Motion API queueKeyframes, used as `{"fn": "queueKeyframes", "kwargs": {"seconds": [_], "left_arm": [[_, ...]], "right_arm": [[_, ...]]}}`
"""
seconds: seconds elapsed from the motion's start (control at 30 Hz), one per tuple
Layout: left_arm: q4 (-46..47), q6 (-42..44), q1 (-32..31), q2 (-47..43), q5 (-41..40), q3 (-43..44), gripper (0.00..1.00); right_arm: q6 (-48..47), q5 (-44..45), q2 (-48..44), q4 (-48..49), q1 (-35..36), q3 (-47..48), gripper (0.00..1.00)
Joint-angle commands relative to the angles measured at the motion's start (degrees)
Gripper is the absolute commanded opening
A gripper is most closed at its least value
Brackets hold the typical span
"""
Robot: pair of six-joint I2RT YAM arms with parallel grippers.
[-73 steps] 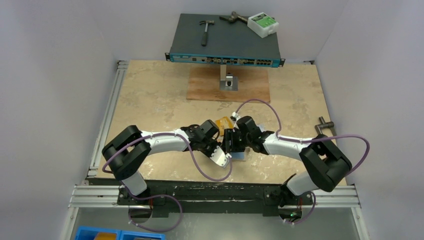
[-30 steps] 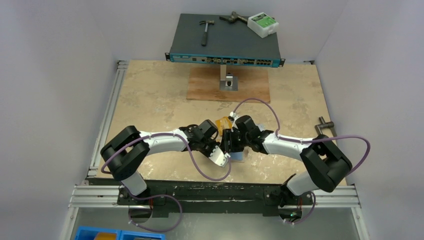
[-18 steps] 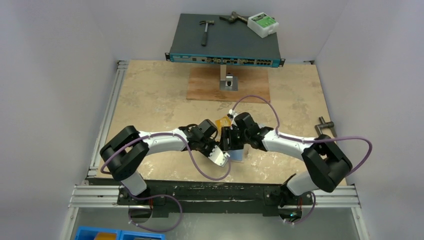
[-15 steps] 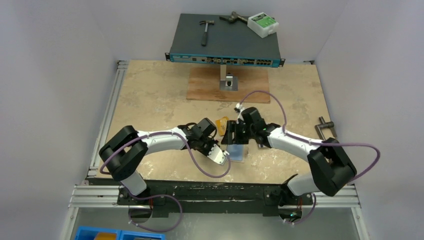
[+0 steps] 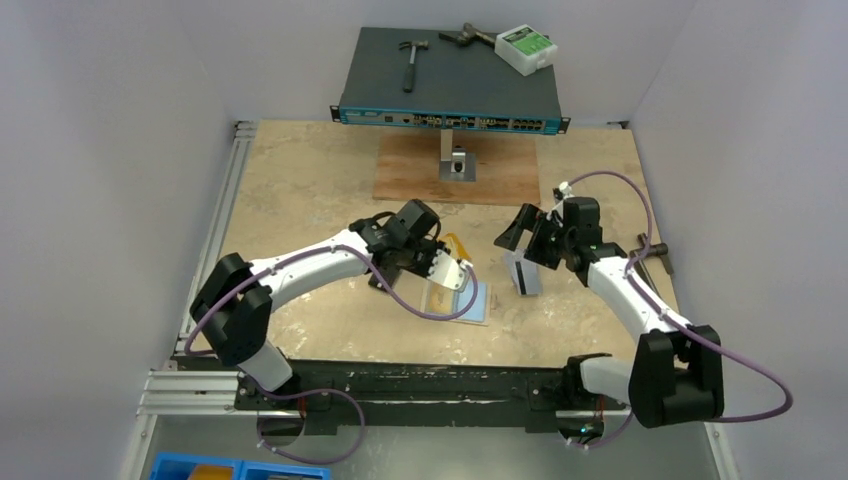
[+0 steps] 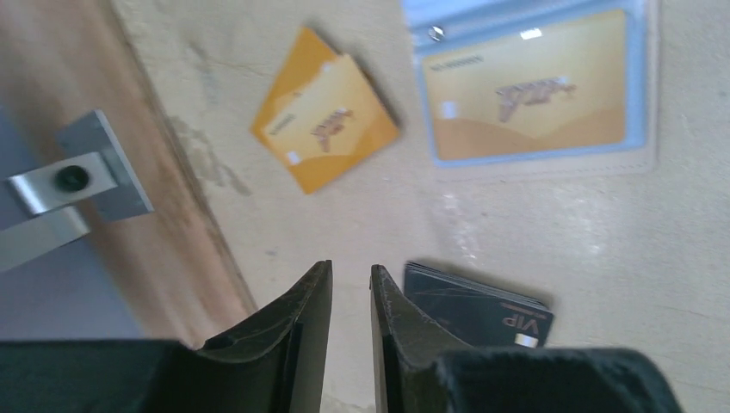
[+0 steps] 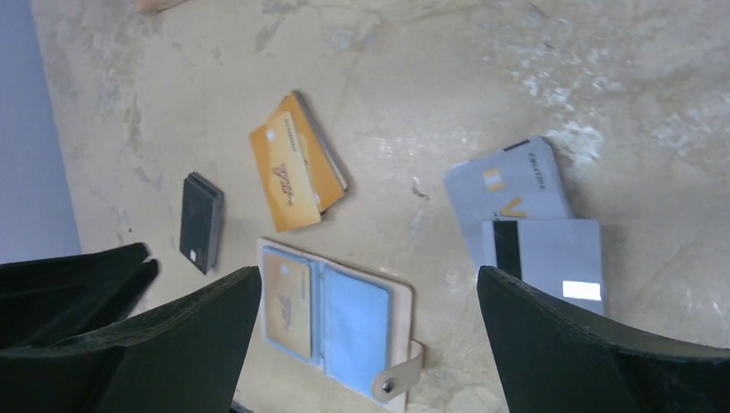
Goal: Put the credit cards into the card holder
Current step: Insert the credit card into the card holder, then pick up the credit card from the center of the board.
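Note:
The card holder (image 7: 379,331) lies open on the table, snap tab toward the near edge, with an orange card (image 6: 527,86) in its left clear pocket. Loose orange-yellow credit cards (image 7: 293,172) lie just beyond the card holder (image 5: 470,302), a small stack of black cards (image 6: 482,308) to their left. Two silver-grey cards (image 7: 529,224) lie on the right (image 5: 524,276). My left gripper (image 6: 351,268) hovers above the black stack, its jaws a narrow gap apart and empty. My right gripper (image 7: 366,274) hangs wide open and empty above the silver cards (image 5: 515,238).
A wooden board (image 5: 500,175) with a metal bracket (image 5: 457,160) lies behind the cards. A network switch (image 5: 450,85) at the back carries a hammer (image 5: 412,55) and a white box (image 5: 528,48). A metal handle (image 5: 655,250) sticks in at the right edge.
Both grippers left the card holder. The right one opened wide and swung right and back; the left one parted slightly and moved up and away. The holder now lies open and uncovered.

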Motion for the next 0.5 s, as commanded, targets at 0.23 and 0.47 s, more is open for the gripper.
{"fn": "queueKeyframes", "kwargs": {"seconds": [0.23,0.47], "left_arm": [[6.5,-3.7,-5.8,10.8,2.6,15.1,0.22],[12.9,-8.1,-5.8,18.7,9.1,21.2,0.2]], "right_arm": [[3.7,14.5,-10.0,-7.5,-3.6,-5.2,0.95],[6.9,16.6,-8.9,-9.1,-4.6,-8.0,0.93]]}}
